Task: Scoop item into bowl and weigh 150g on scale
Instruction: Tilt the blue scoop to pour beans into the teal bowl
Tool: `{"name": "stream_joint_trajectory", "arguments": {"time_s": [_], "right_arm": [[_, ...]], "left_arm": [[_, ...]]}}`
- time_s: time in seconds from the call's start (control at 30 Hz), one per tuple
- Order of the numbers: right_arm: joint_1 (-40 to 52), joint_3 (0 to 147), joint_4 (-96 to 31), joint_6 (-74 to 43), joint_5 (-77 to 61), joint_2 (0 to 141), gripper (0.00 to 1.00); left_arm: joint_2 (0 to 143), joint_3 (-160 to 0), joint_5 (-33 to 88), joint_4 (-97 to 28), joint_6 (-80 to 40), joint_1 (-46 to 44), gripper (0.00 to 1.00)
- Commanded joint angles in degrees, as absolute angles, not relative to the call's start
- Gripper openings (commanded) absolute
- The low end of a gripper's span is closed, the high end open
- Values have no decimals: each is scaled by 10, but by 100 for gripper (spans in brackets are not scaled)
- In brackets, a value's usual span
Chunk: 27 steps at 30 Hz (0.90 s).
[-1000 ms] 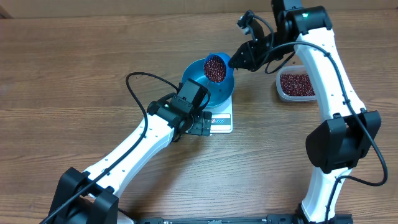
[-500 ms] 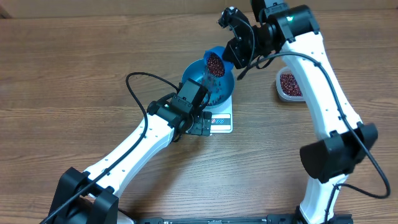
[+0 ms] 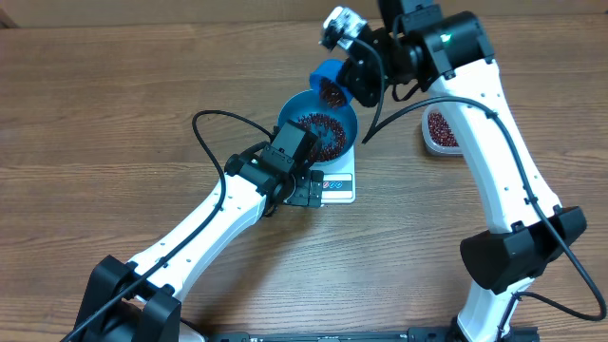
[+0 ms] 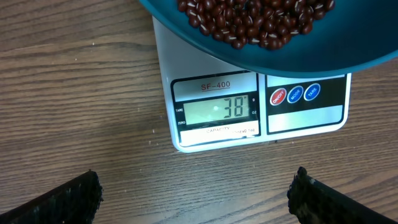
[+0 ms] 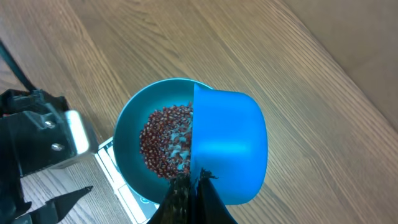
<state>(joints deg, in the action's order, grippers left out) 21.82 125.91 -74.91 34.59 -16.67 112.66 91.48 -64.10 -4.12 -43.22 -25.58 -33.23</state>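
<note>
Upper centre overhead, the right gripper pinches the scoop over the bowl; the left gripper gapes wide.

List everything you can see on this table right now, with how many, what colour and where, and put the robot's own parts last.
red-brown beans: many, dark red-brown, loose in the blue bowl, more in the clear tub
blue bowl: one, blue, on the scale
scale: one, white, on the table under the bowl, display reads 38
scoop: one, blue, tipped over the bowl's rim
clear tub: one, clear, on the table by the right arm
table: one, brown wood, under everything
left fingers: two, black, open, in front of the scale, holding nothing
right fingers: two, black, shut on the scoop's rim
</note>
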Motion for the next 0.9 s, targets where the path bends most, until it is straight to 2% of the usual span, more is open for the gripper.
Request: {"name": "stream_joint_trajectory", "arguments": {"time_s": [0.0,0.87], "right_arm": [[233,1277,-744,365,-144,1107,4],[270,1257,-730,365,-109,1116,4]], "left_arm": [[910,-638,-38,-431,-264,-330,100],[910,-638,-38,-430,-264,-330,100]]}}
